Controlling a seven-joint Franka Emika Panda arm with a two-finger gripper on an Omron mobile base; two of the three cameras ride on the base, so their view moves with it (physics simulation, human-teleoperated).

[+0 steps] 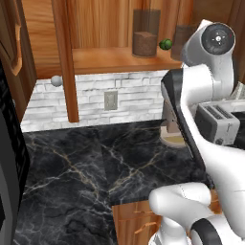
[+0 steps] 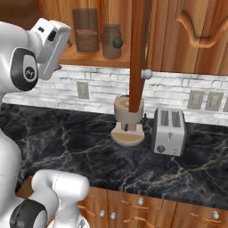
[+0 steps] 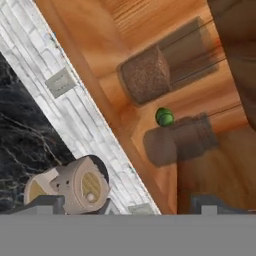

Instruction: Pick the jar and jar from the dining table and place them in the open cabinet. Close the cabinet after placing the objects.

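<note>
Now both jars [image 3: 180, 142] on the cabinet [image 3: 150, 20] shelf, just beyond the empty, wide-spread hand [image 3: 125, 207]

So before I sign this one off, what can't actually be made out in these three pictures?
- Gripper: open; in the right base view the white hand hides the fingers.
- Squat brown jar beside the small green ball: contents too dim to tell.
- Silver toaster: partly behind the arm in the left base view.
- Orange-brown wooden cabinet: its top runs out of frame.
</note>
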